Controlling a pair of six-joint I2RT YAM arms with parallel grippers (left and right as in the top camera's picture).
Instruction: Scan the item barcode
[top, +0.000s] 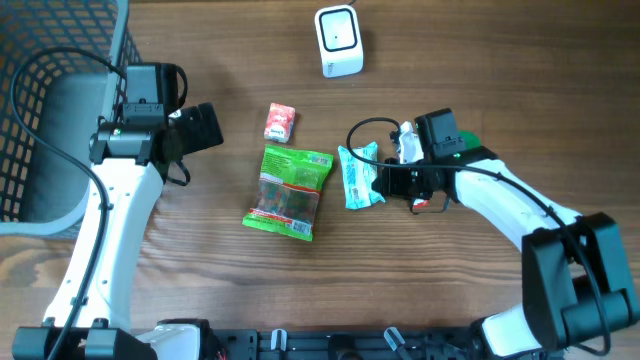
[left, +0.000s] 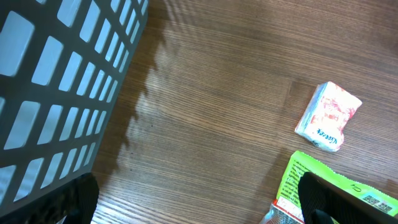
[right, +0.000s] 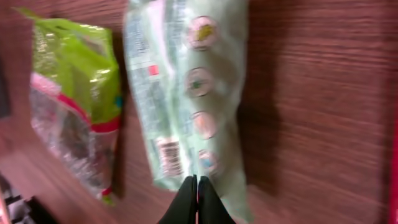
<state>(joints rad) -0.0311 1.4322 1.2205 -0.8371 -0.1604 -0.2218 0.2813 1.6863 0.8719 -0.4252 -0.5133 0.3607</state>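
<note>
Overhead: brown wooden worktop (top: 450, 290); white scanner (top: 338, 40) stands by the far edge, about midway along it; grey mesh basket (top: 40, 110) fills the far left corner. Three items lie mid-worktop: a small red-and-white packet (top: 281, 121); a green bag (top: 290, 190) nearer the front edge; a pale green packet (top: 358, 175) just beside the bag on its right. The right gripper (top: 385, 180) sits at the pale green packet's right edge, touching it; the left gripper (top: 205, 128) hangs left of the red-and-white packet, apart from all three.

Left wrist: left gripper (left: 199, 208) spread wide, nothing between its fingers; bare wood below; basket wall (left: 56, 93) to one side; red-and-white packet (left: 328, 116) and a corner of the green bag (left: 298, 171) to the other.

Right wrist: picture blurred; right gripper (right: 197, 186) has its fingers pressed together with the tips on the near edge of the pale green packet (right: 186, 93); this reads as a pinch on the film edge. A small striped patch (right: 166, 155) may be the barcode, but it is too blurred to be sure; green bag (right: 68, 81) lies alongside.

Judgement: the step in hand is the pick-up; the packet lies flat on the worktop, well apart from the scanner. The next move calls for a lift and a carry toward the far edge, then a turn so the printed face meets the scanner's window; a thin-film pinch may let the packet droop or slip.
</note>
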